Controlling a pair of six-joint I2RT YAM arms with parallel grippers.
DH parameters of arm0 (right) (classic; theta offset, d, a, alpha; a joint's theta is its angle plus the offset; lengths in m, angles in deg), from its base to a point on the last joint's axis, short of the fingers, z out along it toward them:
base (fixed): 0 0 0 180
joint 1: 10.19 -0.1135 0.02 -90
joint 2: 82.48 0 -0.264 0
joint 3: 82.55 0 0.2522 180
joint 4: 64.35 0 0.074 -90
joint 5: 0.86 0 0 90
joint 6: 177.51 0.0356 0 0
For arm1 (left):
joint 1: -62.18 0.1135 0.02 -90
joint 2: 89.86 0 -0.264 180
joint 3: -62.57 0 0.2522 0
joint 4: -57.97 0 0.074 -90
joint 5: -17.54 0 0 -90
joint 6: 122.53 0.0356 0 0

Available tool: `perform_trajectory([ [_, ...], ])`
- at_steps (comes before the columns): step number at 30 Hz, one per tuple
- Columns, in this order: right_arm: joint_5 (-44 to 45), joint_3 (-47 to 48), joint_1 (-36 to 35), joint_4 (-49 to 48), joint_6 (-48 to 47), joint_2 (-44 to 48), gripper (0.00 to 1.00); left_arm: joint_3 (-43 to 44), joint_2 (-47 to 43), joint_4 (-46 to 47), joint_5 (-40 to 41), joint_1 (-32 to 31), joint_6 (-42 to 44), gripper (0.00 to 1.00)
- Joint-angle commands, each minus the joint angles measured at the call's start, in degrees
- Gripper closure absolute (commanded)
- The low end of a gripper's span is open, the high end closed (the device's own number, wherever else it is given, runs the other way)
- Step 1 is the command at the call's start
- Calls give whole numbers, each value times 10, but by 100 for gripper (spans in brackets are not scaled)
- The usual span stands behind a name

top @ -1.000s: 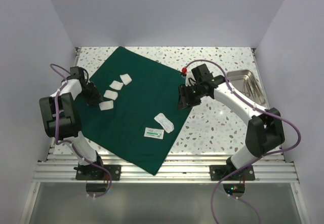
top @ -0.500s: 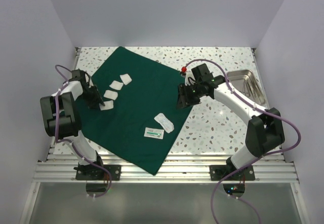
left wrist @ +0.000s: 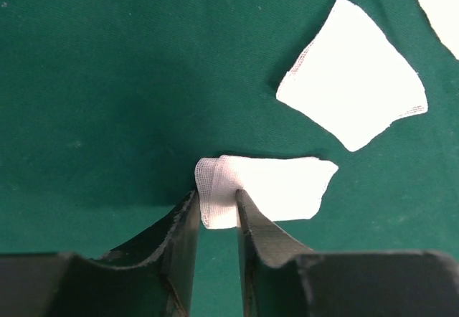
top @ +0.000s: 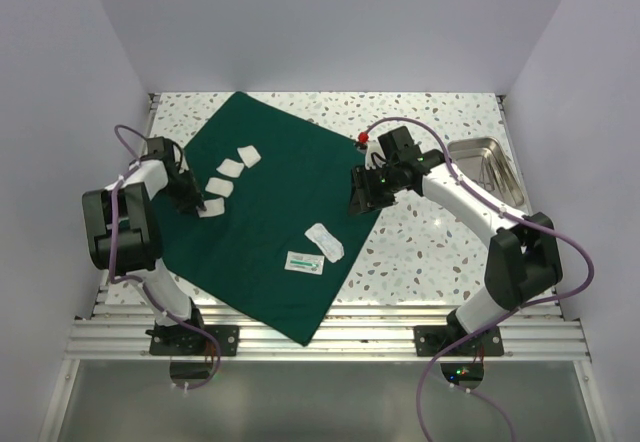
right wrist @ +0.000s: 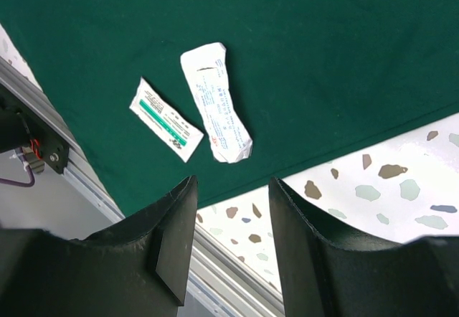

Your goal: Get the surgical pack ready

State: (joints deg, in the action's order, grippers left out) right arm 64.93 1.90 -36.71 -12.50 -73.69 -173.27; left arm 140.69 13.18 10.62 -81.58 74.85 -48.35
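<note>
The dark green drape is spread flat on the speckled bench, under both sets of fingers. The left fingers are clamped on the bunched near edge of 1 gauze square. A 2nd gauze square lies just beyond them. The right fingers are held apart over the drape's edge. A white packet and a green-printed packet are seen ahead of them. A steel tray sits well apart.

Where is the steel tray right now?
In the top view, the steel tray sits on the speckled tabletop at its right edge, apart from the green drape spread out to its left.
</note>
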Motion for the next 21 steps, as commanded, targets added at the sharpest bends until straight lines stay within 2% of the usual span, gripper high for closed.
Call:
perform_trajectory([
  [1,-13,-3,2,-15,-10,18,52,-15,-14,9,20,-10,1,72],
  [4,-13,-4,2,-14,-9,18,52,-15,-29,5,34,-11,-7,80],
  [13,-15,-2,1,-13,-8,19,53,13,-76,-24,60,-26,-23,91],
  [17,-22,-2,2,-14,-6,18,53,30,-84,-33,71,-36,-21,100],
  [21,-23,-2,1,-13,-6,18,53,48,-78,-36,74,-55,5,100],
])
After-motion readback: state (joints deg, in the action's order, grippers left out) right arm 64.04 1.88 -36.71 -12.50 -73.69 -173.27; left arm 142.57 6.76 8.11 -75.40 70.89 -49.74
